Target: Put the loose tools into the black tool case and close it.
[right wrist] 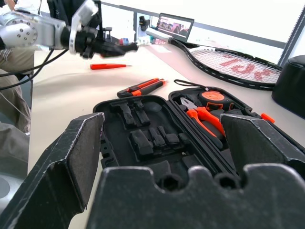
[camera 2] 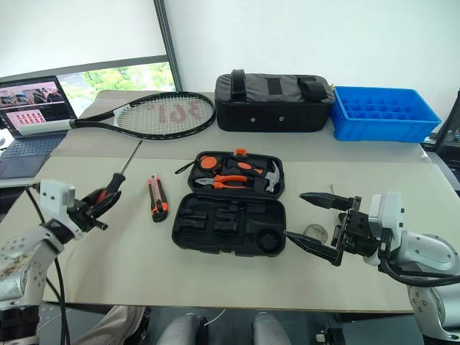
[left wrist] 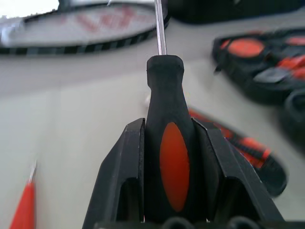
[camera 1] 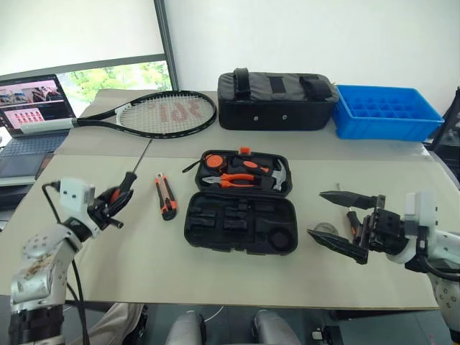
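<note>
On the worktop [camera 1: 359,287], near its middle:
Black tool case [camera 1: 241,223]: lying open flat; the far half holds orange-handled pliers [camera 1: 233,180], a tape measure and a hammer; the near half shows bare recesses.
Utility knife [camera 1: 165,195]: flat on the worktop just left of the case, apart from it.
Screwdriver [left wrist: 169,143]: its orange-black handle is pinched between the fingers of the left tool [camera 1: 115,205], off the surface at the left edge of the worktop; the steel shaft points away toward the racket.
Slim orange tool [right wrist: 108,66]: lying on the worktop near the left tool, seen from the right wrist.
Right tool [camera 2: 316,223]: fingers spread wide, nothing between them, hovering level just right of the case and aimed at it.
Far side: tennis racket [camera 1: 162,113] at the left, black fabric bag [camera 1: 277,99] in the middle, blue tray [camera 1: 388,111] at the right, laptop [camera 1: 32,108] at the far left edge.
</note>
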Robot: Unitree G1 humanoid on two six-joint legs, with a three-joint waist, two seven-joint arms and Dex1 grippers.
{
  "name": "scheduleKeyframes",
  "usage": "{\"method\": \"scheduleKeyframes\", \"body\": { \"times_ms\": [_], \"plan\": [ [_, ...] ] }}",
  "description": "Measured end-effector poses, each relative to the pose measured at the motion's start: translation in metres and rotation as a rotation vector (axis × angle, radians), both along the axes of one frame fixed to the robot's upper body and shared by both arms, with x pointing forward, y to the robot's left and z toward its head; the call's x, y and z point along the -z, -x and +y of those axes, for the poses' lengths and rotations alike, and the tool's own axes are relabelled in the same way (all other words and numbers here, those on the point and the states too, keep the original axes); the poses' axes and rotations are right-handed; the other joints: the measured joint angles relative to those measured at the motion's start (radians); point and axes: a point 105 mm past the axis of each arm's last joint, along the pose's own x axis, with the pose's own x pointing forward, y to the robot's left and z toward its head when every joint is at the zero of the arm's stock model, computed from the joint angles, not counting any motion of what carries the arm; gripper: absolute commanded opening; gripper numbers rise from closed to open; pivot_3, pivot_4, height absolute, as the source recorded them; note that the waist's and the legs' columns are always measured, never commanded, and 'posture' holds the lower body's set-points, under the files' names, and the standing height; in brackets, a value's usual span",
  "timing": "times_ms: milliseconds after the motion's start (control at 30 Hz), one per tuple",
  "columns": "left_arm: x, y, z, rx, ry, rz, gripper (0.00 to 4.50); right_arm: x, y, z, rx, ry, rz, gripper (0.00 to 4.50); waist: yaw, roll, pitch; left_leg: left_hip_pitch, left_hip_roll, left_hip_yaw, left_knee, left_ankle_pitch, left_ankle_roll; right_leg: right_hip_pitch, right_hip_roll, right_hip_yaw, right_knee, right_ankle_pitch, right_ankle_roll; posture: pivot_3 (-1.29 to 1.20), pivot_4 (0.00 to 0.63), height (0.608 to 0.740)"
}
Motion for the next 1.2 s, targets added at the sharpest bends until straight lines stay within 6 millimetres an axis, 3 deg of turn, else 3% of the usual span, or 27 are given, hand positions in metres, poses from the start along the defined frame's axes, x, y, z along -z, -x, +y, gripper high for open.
{"method": "scheduleKeyframes", "body": {
  "times_ms": [33, 133, 367, 500, 733, 867, 1200],
  "plan": [
    [-0.003, 0.000, -0.007, 0.038, -0.014, -0.010, 0.97, 0.000, 0.000, -0.001, 0.004, 0.000, -0.002, 4.50, 0.001, 0.000, 0.000, 0.000, -0.001, 0.000, 0.000, 0.000, 0.000, 0.000, 0.000, 0.000, 0.000, 0.000, 0.000, 0.00, 0.150, 0.707],
    [-0.006, -0.002, -0.055, 0.329, -0.175, -0.047, 0.97, 0.005, 0.004, -0.008, 0.028, 0.003, 0.024, 4.50, 0.011, 0.002, -0.001, 0.000, -0.003, 0.000, 0.000, 0.000, 0.000, 0.001, -0.002, -0.002, -0.002, 0.000, 0.000, 0.00, 0.150, 0.707],
    [0.003, -0.021, -0.112, 0.750, -0.518, -0.071, 0.97, 0.011, 0.015, -0.025, 0.102, 0.011, 0.060, 4.50, 0.015, 0.003, -0.001, -0.003, -0.007, -0.004, 0.001, 0.000, 0.000, 0.002, -0.002, -0.003, -0.002, -0.001, 0.001, 0.00, 0.150, 0.707],
    [0.011, -0.032, -0.126, 0.839, -0.626, -0.060, 0.97, 0.016, 0.023, -0.033, 0.138, 0.020, 0.075, 4.50, 0.008, 0.005, -0.002, -0.011, -0.008, -0.005, 0.001, 0.000, 0.001, 0.002, -0.002, -0.003, -0.003, -0.001, 0.002, 0.00, 0.150, 0.707],
    [0.025, -0.042, -0.147, 0.911, -0.708, -0.044, 0.97, 0.023, 0.033, -0.037, 0.181, 0.017, 0.074, 4.50, 0.010, 0.006, -0.002, -0.011, -0.008, -0.009, 0.004, 0.000, 0.001, 0.002, -0.001, -0.004, -0.002, -0.004, 0.007, 0.00, 0.150, 0.707],
    [0.039, -0.046, -0.147, 0.907, -0.742, 0.003, 0.97, 0.027, 0.036, -0.039, 0.193, 0.023, 0.075, 4.50, 0.009, 0.005, -0.002, -0.011, -0.009, -0.009, 0.005, 0.000, 0.001, 0.002, -0.001, -0.004, 0.000, -0.005, 0.009, 0.00, 0.150, 0.707],
    [0.039, -0.051, -0.155, 0.880, -0.759, -0.019, 0.97, 0.030, 0.041, -0.042, 0.207, 0.040, 0.057, 4.50, 0.014, 0.006, -0.002, -0.011, -0.009, -0.011, 0.006, 0.000, 0.001, 0.003, -0.001, -0.005, 0.000, -0.005, 0.009, 0.00, 0.150, 0.707]
  ]
}}
